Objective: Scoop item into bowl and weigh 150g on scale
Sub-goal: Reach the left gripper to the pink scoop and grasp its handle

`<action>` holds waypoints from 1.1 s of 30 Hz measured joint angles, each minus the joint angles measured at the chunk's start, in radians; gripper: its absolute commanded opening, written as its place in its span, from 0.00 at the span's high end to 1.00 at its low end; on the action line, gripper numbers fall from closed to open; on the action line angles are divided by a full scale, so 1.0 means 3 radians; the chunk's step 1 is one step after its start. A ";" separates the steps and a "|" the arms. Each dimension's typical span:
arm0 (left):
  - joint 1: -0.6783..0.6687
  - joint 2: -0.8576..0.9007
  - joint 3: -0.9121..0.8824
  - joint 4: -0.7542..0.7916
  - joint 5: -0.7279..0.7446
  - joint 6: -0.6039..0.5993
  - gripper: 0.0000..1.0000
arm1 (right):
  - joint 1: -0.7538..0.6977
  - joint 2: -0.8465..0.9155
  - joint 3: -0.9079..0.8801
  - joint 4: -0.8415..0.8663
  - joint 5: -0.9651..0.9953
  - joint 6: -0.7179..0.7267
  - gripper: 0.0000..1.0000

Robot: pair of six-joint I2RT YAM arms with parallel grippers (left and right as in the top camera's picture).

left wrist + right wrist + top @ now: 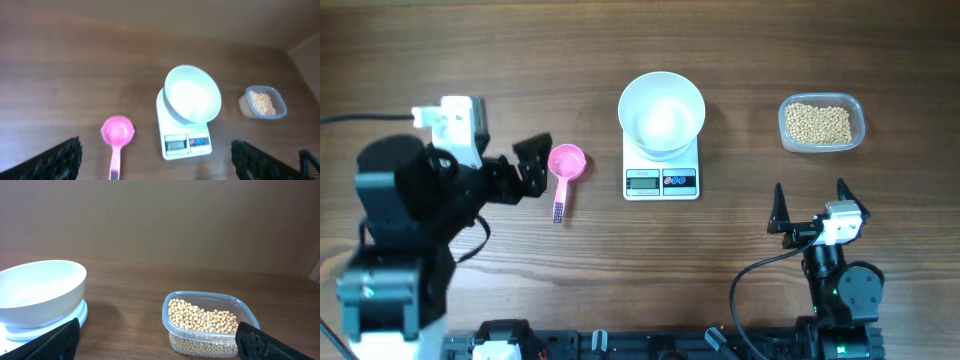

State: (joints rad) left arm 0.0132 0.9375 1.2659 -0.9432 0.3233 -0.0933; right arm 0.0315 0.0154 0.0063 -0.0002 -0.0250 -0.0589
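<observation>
The left pincer [534, 165] and right pincer [810, 192] both stand released, empty. A bad grip on the flat-lying pink scoop [566, 163] could spill soybeans [817, 123] beside the bowl [661, 110].

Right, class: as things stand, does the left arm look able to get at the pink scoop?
Probably yes: the left arm holds its jaws open beside the scoop, only bare table between, nothing covering it.
</observation>
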 measured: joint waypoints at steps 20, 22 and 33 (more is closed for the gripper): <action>0.0177 0.1314 0.1144 -0.0646 0.0314 -0.0534 0.00 | 0.0000 0.0000 0.0000 0.0001 0.0000 0.0000 0.00; 0.0177 0.1314 0.1144 -0.0661 0.0313 -0.0537 0.00 | 0.0000 0.0000 0.0000 0.0001 0.0000 0.0000 0.00; 0.0175 0.1825 0.1171 -0.1203 0.0139 -0.0795 0.00 | 0.0000 0.0000 0.0000 0.0001 0.0000 0.0000 0.00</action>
State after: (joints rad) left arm 0.0658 1.4849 1.6173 -1.3041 0.3649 -0.3317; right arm 0.0315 0.0154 0.0063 0.0002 -0.0250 -0.0589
